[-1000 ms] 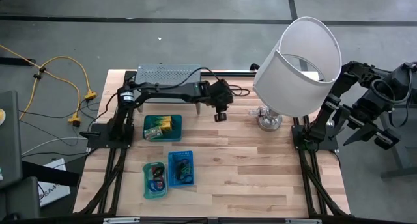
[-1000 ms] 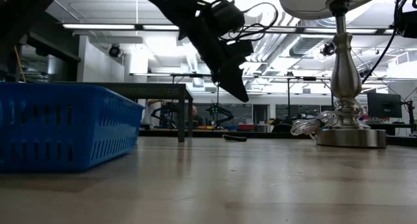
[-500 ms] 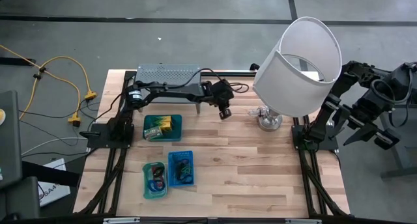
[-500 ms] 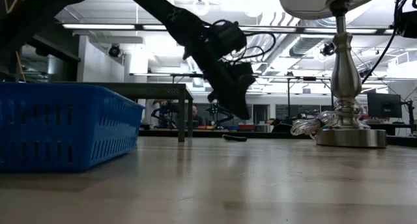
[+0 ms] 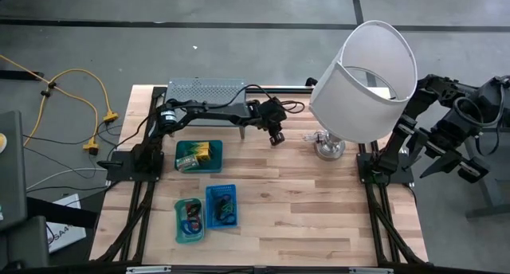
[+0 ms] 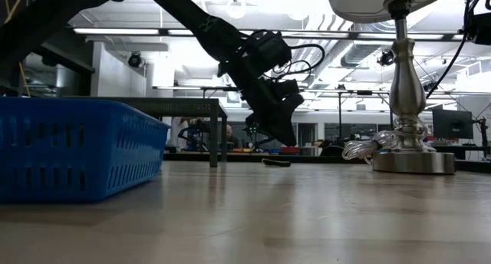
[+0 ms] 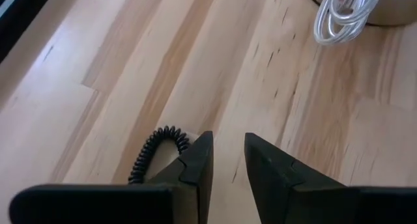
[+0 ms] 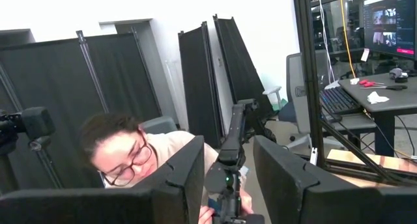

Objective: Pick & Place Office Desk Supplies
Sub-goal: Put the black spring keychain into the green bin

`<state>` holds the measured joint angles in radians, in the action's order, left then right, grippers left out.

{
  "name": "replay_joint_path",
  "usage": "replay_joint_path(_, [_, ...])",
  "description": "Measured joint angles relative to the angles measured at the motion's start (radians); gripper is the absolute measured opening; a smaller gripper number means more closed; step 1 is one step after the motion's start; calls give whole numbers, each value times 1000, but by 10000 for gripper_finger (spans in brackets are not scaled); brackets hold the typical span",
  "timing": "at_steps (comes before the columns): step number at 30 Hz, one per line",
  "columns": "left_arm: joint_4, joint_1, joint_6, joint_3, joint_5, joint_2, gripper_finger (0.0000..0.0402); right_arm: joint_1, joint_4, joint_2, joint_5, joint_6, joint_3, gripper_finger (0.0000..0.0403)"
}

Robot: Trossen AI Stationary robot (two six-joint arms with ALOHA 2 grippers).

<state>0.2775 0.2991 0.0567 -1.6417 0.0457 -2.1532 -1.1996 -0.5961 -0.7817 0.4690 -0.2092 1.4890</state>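
A black coiled band (image 7: pixel 154 152) is seen flat on the tabletop (image 5: pixel 319 194), its long axis angled toward the left tool (image 7: pixel 227 160), whose parted, empty fingers are poised just above it, lowered toward the tabletop from before. The right tool (image 8: pixel 227 160), also parted, is parked off the tabletop
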Motion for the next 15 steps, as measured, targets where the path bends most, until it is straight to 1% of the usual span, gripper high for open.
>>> replay_joint_path(10, [-2, 26, -2, 0, -83, 0, 82, 0, 0, 0, 0, 0, 0, 120])
replay_joint_path(15, [-7, 26, 20, 0, -129, 0, 82, 0, 0, 0, 0, 0, 0, 120])
